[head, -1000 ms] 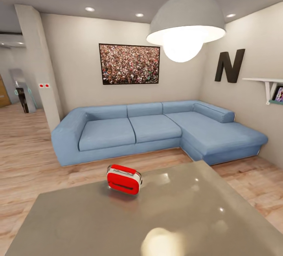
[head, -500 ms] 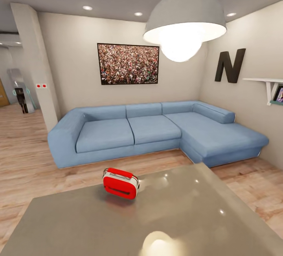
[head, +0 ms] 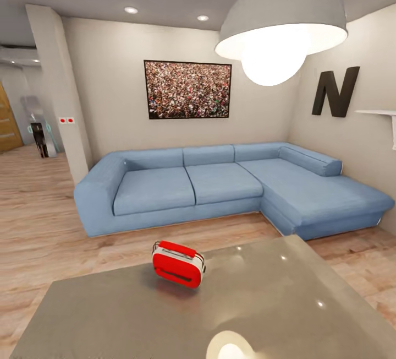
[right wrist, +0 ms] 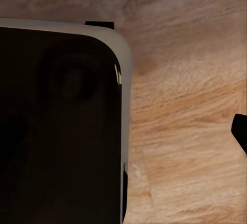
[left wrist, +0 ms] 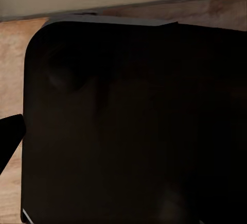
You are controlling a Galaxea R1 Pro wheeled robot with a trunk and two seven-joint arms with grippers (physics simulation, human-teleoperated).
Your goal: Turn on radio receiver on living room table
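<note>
The red radio receiver [head: 178, 264] stands upright on the far left part of the glossy grey table [head: 264, 315], thin metal handle on top, a dark slot across the face I see. Pale wood floor lies between the table and the blue sofa [head: 220, 188] of the living room. One dark fingertip [left wrist: 7, 131] juts in at the edge of the left wrist view, and another dark fingertip [right wrist: 239, 131] at the edge of the right wrist view. Both hang over wood floor beside a dark rounded panel [left wrist: 134, 121]. Neither wrist view lets me judge the jaws.
A white dome pendant lamp [head: 280, 28] hangs low over the table's right side. The framed crowd picture [head: 187, 90] and a black letter N [head: 334, 92] are on the walls. A beige pillar [head: 58, 89] stands at left, with a hallway beyond it.
The whole head view has shifted: sofa, lamp and radio sit further right, and the lamp looks bigger, so the camera moved. The radio has stayed put on the table.
</note>
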